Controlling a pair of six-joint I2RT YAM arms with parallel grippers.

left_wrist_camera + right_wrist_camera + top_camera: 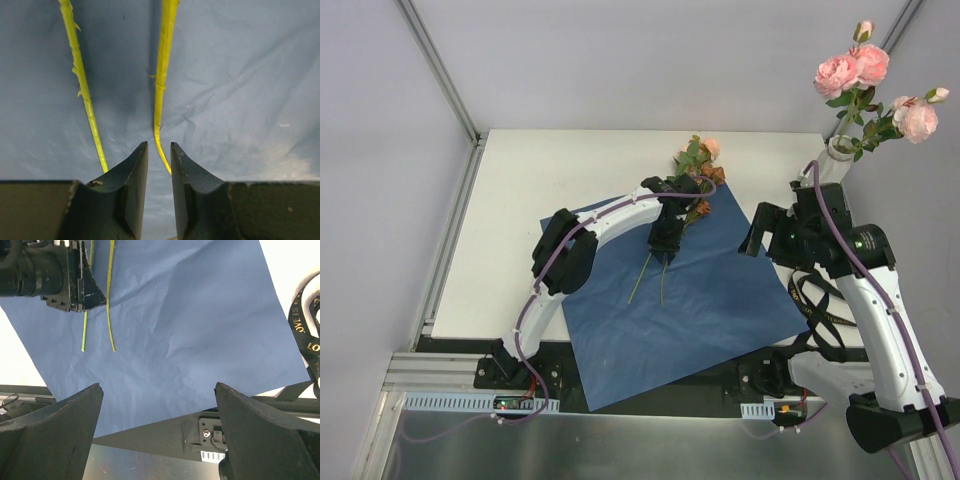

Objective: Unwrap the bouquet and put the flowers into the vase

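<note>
Left gripper (159, 145) — jaws close-set, one flower stem (160, 90) between — over blue paper (240, 100)

White table (520, 200) bears blue paper sheet (720, 300), vase (832, 165), black ribbon (812, 296).

The left arm (605, 218) arches forward from its base and bends at the wrist, so that the left gripper (159, 152) points down. Its fingers (135, 180) are drawn close, with only a thin slit between them. The right arm (880, 300) rises steeply beside it with its wrist turned inward, and the right gripper (159, 387) has its jaws spread wide, gripping nothing.
</note>
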